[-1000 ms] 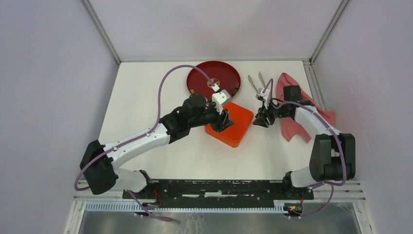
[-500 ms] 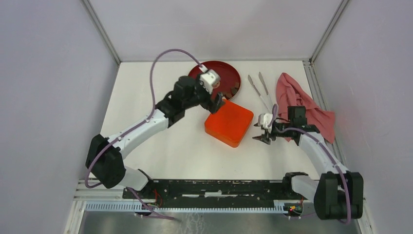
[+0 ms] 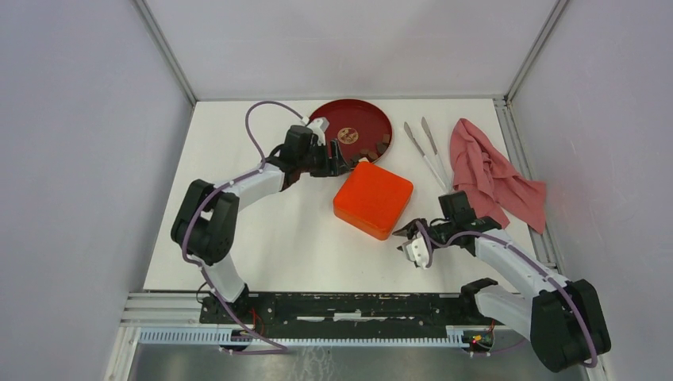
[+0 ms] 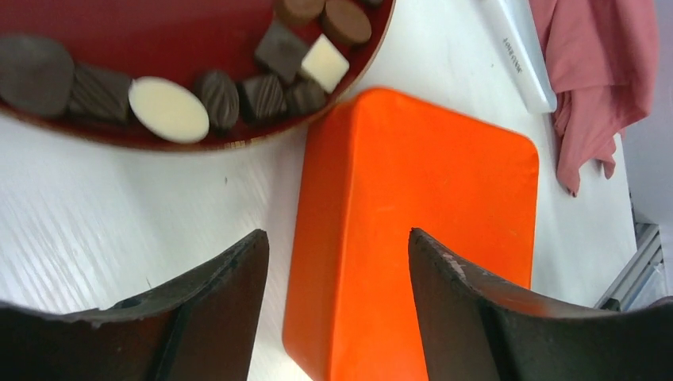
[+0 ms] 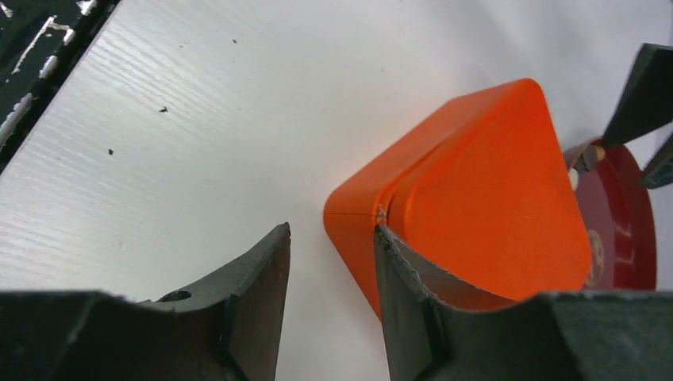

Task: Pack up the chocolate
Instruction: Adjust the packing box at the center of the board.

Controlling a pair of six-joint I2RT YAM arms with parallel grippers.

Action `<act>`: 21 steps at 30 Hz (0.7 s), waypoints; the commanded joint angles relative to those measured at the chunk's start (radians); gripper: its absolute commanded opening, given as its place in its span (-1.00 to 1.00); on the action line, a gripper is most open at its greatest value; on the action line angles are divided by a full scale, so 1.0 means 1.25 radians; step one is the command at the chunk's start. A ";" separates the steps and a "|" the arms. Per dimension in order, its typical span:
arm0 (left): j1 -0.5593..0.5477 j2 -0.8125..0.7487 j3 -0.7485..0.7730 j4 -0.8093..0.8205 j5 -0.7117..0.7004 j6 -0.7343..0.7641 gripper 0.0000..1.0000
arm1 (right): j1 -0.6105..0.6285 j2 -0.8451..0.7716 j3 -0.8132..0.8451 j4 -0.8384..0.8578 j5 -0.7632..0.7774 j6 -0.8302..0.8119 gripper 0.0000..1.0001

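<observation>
Up against the far edge of the white tabletop, about midway along it, sits a round dark red plate. The chocolate is on that plate, bunched along its near rim: small ribbed and round dark brown pieces, with a cream-white oval and a small cream-white square among them. Just beside the plate's near rim, towards the middle of the tabletop, lies an orange plastic box with rounded corners, turned at a slant to the edges, its top shut and bare.

The left tool hangs low over the spot where plate and box meet; its two dark fingers stand well apart and nothing is between them. The right tool is down near the tabletop by the box's near right corner, pointing at it, its fingers parted by a narrower gap and likewise holding nothing.

A pair of slim metal tongs lies to the right of the plate. Beyond them, a crumpled pink cloth lies along the right edge, towards the far right corner.
</observation>
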 commanded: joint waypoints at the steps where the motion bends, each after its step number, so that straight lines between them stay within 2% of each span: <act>1: -0.047 -0.094 -0.029 -0.013 -0.099 -0.080 0.35 | 0.087 0.038 0.023 0.057 0.092 0.022 -0.04; 8: -0.090 -0.082 -0.047 -0.100 -0.222 -0.133 0.07 | 0.209 0.037 0.018 0.184 0.228 0.167 -0.06; 14: -0.090 -0.084 -0.050 -0.134 -0.261 -0.152 -0.04 | 0.219 0.030 0.022 0.215 0.283 0.222 -0.07; 21: -0.089 -0.084 -0.060 -0.154 -0.296 -0.184 -0.15 | 0.219 0.024 0.013 0.223 0.316 0.225 -0.08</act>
